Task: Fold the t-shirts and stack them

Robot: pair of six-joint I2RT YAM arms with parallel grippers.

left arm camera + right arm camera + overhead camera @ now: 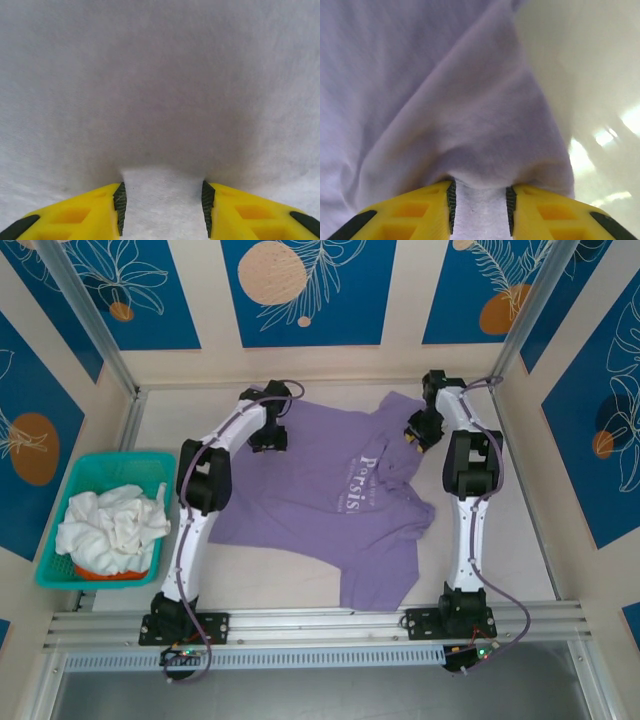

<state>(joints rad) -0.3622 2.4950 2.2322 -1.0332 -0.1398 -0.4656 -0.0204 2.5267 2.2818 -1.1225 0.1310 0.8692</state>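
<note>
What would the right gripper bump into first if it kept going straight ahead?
The purple t-shirt. A fold of it sits between the fingers of the right gripper, with more purple cloth straight ahead, though depth is hard to judge.

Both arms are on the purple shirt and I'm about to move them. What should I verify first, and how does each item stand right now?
1. Left gripper grip on the lavender t-shirt: not ok, its fingers are part open just above the fabric.
2. Right gripper grip: ok, a fold is pinched near the shirt's edge, with bare table beside it.
3. Number of layers the right gripper has taken: cannot tell.
4. Shirt lying flat: not ok, it is creased and bunched on its right side.
5. White t-shirts out of the way: ok, heaped in the teal basket, apart from the shirt.
</note>
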